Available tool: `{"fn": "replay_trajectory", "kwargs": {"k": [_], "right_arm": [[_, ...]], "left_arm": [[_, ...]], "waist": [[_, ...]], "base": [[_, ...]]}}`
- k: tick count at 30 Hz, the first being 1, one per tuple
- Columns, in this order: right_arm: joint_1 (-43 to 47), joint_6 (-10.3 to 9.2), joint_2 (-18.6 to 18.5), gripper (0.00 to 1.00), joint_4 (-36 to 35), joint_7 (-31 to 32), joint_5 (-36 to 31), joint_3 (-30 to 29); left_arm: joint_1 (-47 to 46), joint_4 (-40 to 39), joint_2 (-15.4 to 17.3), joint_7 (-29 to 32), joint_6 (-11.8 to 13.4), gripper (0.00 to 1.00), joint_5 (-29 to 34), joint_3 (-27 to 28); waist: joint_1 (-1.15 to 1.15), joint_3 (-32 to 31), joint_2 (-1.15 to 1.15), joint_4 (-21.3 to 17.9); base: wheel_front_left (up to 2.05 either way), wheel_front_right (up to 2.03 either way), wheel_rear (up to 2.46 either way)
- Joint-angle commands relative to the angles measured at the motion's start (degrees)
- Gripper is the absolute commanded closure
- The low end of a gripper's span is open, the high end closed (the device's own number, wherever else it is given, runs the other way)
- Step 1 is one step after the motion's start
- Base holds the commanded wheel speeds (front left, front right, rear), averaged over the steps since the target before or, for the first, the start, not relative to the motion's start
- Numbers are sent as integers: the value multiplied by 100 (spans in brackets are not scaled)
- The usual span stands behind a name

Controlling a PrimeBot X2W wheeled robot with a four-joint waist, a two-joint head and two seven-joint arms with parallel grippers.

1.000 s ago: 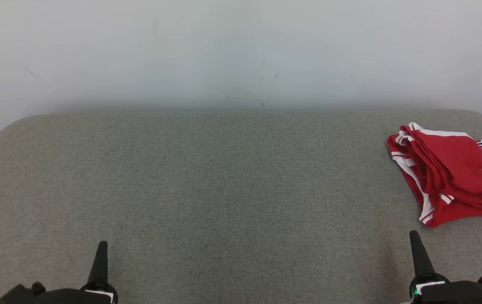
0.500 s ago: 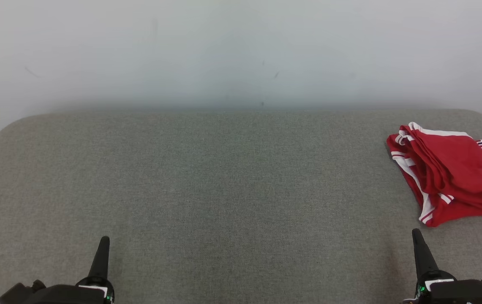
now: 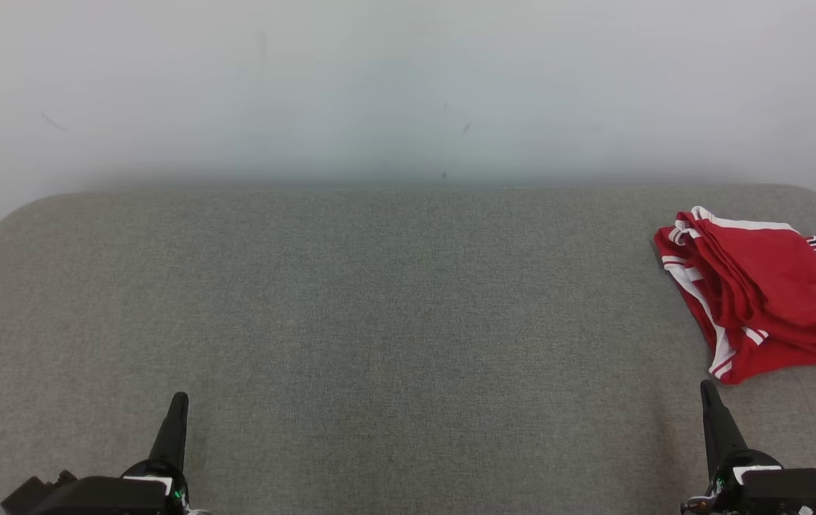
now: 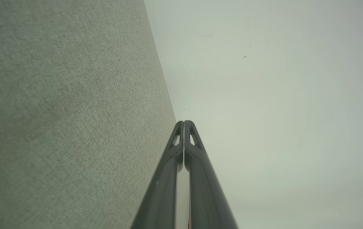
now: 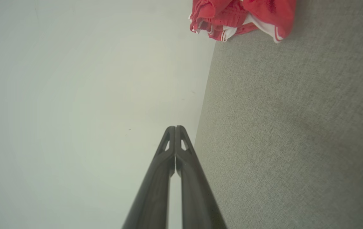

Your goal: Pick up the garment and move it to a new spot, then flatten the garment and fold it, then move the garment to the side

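A pale, bare wall [image 3: 408, 86] takes up the top third of the head view. Below it the grey cloth-covered worktop [image 3: 379, 322] runs nearly the full width of the frame, with rounded far corners.

The garment [image 3: 758, 300], red with white trim and a strip of dark lettering, lies at the middle right of the frame, and the right edge cuts part of it off. It sits in loose stacked layers rather than spread flat. That could be a rough fold already set aside or a heap waiting to be picked up, and I can't say which from here. Either way it is well off to one side, which leaves the broad middle of the worktop free for spreading cloth out.

The right gripper [image 3: 706, 392] rises from the lower right corner, pointing up the frame toward the near hem of the garment. It is close below the cloth but not touching it. Its jaws are pressed together to a single point and hold nothing. The left gripper [image 3: 178, 400] mirrors it at the lower left, well apart from the garment, with its jaws also closed and empty.

Both arms look parked low and level, fingers lying along the surface. In each wrist view the worktop runs up one side of the frame.
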Motion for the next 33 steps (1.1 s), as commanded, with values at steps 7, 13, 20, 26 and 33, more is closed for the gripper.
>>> {"fn": "replay_trajectory", "kwargs": {"k": [7,13,20,26,33], "right_arm": [[-89,-9,-6,100,-27,88,336,-57],[-113,-9,1,100,-31,155,568,-90],[-97,-10,9,100,-38,222,818,-127],[-98,-10,19,100,-35,229,807,-138],[-99,-10,29,100,-34,245,791,-150]], "left_arm": [[-141,33,27,99,-60,100,-394,38],[-152,59,28,171,-84,100,-642,49],[-217,84,28,237,-95,100,-921,61],[-219,81,28,245,-97,100,-927,60],[-218,80,28,245,-97,100,-927,60]], "waist": [[0,3,0,-2],[0,5,0,-4],[0,8,0,-6],[0,8,0,-7],[0,8,0,-7]], "base": [[0,0,0],[0,0,0],[0,0,0],[0,0,0],[0,0,0]]}}
